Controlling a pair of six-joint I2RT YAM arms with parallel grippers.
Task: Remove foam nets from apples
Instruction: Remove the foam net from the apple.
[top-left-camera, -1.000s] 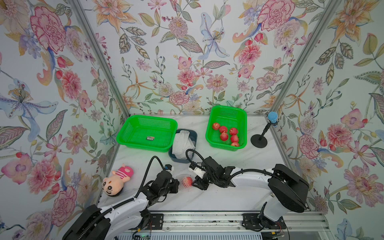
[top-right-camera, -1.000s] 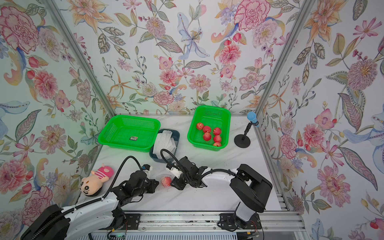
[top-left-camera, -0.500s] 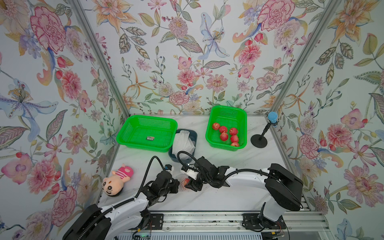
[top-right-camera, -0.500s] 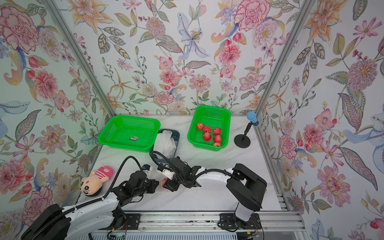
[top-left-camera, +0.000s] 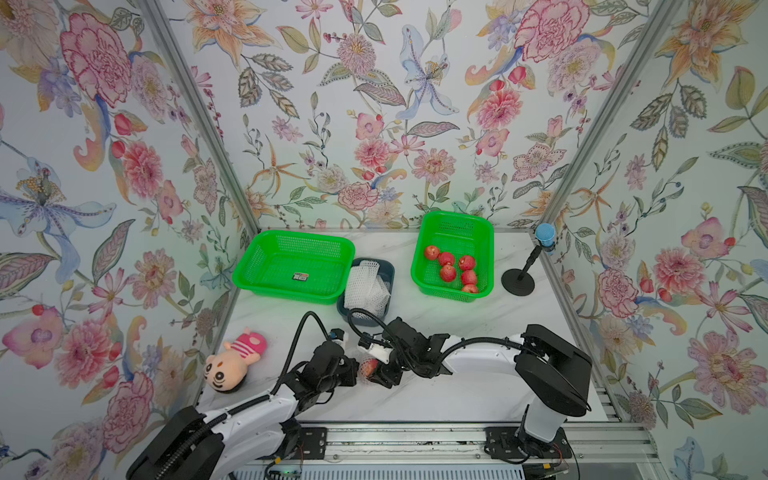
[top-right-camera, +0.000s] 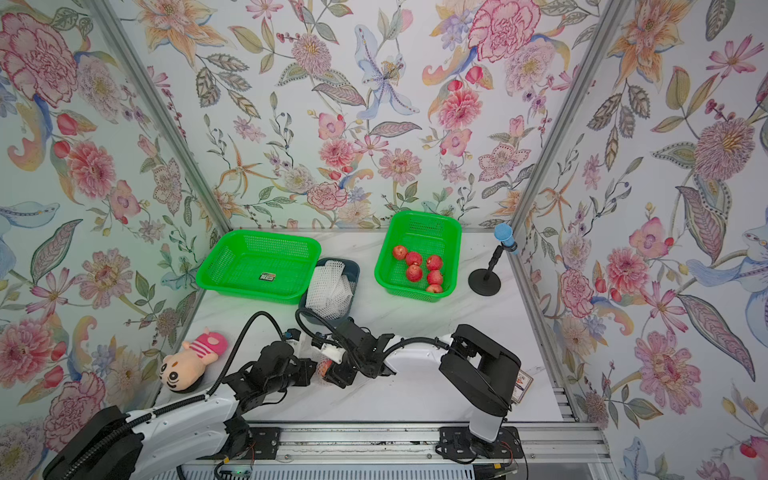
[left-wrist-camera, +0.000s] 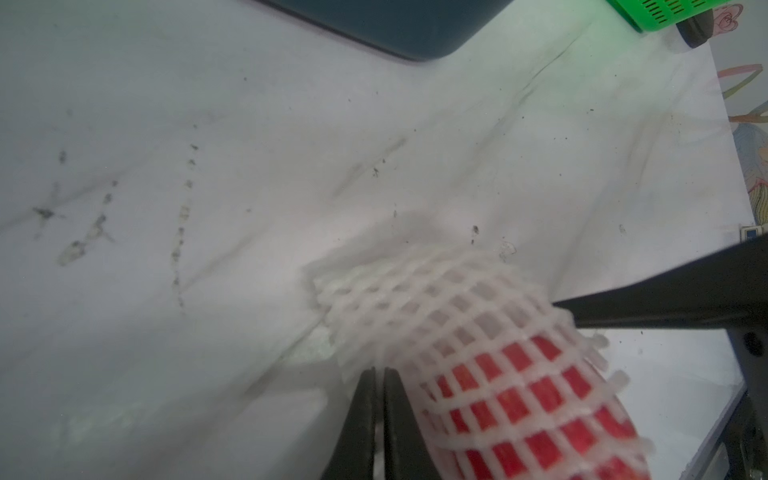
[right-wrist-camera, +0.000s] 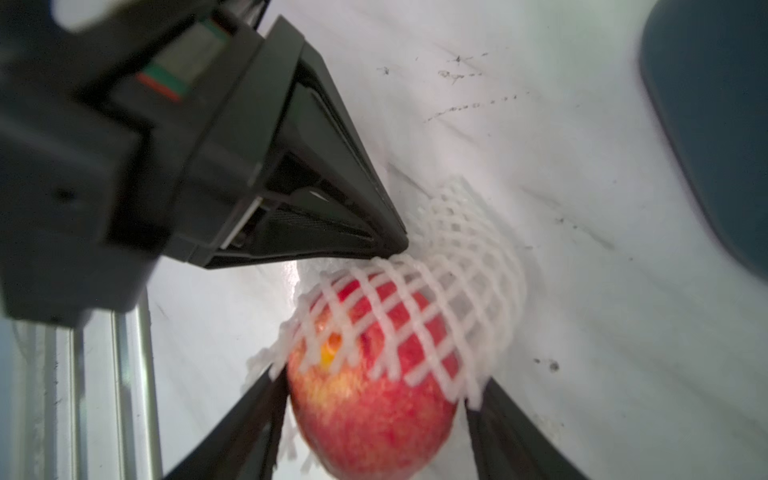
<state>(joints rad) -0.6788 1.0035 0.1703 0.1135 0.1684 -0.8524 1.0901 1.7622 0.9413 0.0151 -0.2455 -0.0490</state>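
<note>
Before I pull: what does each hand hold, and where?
Left hand pinches the foam net at its slack part beyond the apple. Right hand straddles the apple's bare end; grip cannot be told.

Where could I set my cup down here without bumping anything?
Bare white marble tabletop lies between the green plastic basket of red apples, the black microphone stand and the right arm, and along the front edge. Crowded: the middle, where left pincer and right pincer meet at a net-wrapped apple near the dark blue bin of white foam nets.
</note>
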